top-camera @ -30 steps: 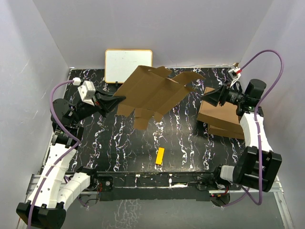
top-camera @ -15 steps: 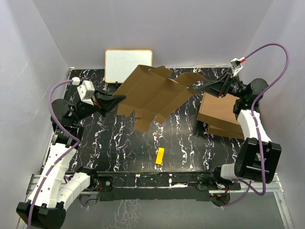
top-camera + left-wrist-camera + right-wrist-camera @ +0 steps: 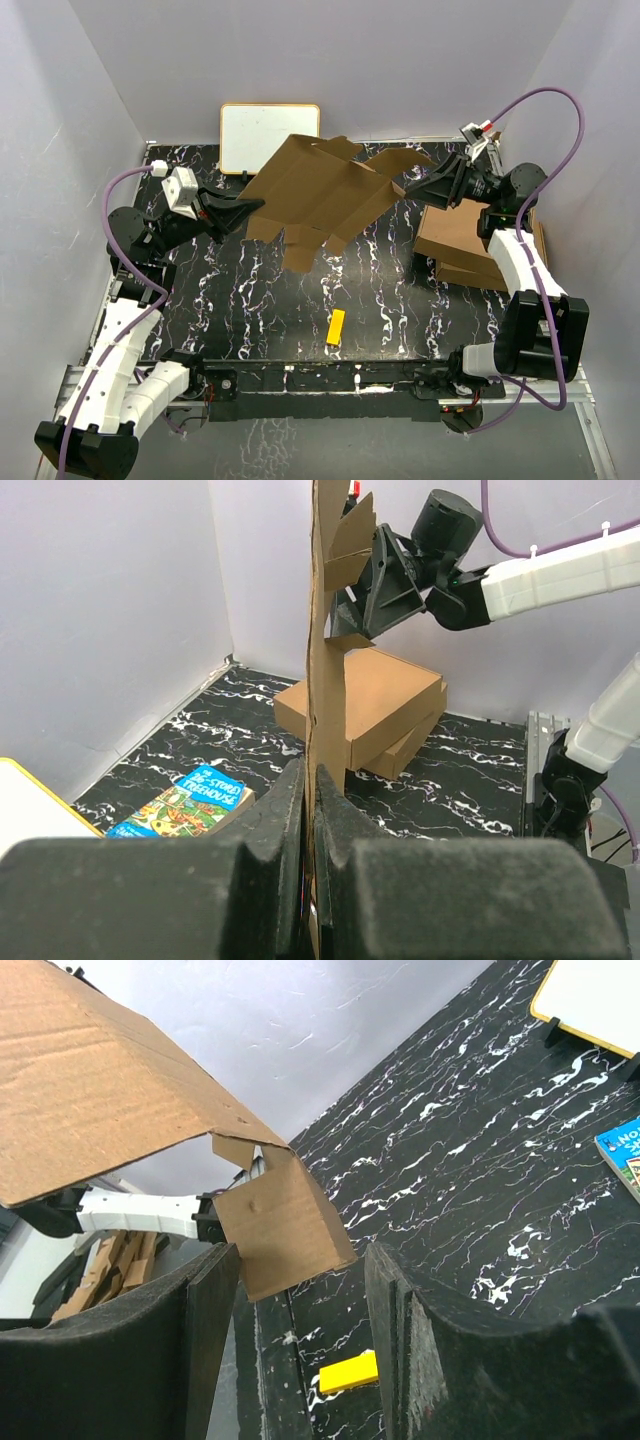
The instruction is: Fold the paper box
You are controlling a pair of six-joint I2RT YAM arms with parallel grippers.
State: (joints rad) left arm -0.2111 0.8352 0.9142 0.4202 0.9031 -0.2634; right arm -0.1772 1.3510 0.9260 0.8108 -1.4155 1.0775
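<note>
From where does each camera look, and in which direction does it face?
Top external: high behind the bases, looking down on the table; left arm and right arm show.
Left wrist: behind the left gripper, facing the right gripper; its own fingers clamp the paper box.
Right wrist: behind the right gripper, facing the left arm; its open fingers show.
All three share the paper box.

A lab test cell: 2 robot arms (image 3: 120, 345), marbled table (image 3: 250, 300), white walls (image 3: 400, 70).

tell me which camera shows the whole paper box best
Top external: the whole paper box shows, flaps spread. Left wrist sees it edge-on in the left claw; right wrist sees only one flap and part of a panel.
</note>
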